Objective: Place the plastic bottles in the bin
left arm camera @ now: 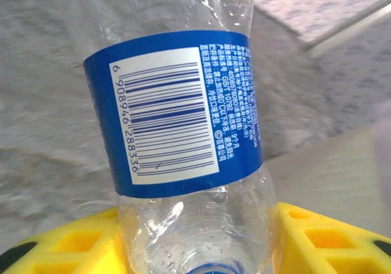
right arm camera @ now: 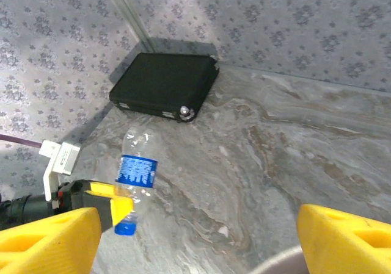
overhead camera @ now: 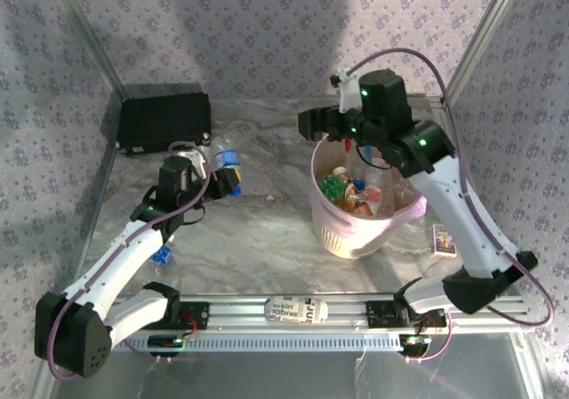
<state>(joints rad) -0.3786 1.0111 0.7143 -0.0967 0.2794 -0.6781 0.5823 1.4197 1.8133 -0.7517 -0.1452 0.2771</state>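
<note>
Bottle with the blue label is clamped in the left pincer, cap end down. The yellow fingers press on the clear body just below the label. It's over the left side of the desk, well apart from the pink bin.

My worry: that thin plastic looks dented and the hold sits near one end, so I reckon it could swivel or squirt out on the swing across. Also the right pincer hangs wide open and empty right over the bin's rim, so the arms could bump if both go for that spot.

Hard to see: the cap is cut off at the bottom edge of the left wrist view. The bottle does clear the desk. The right arm covers part of the bottles in the bin. Little blue thing beside the left arm could be a cap or a bottle, no idea.
</note>
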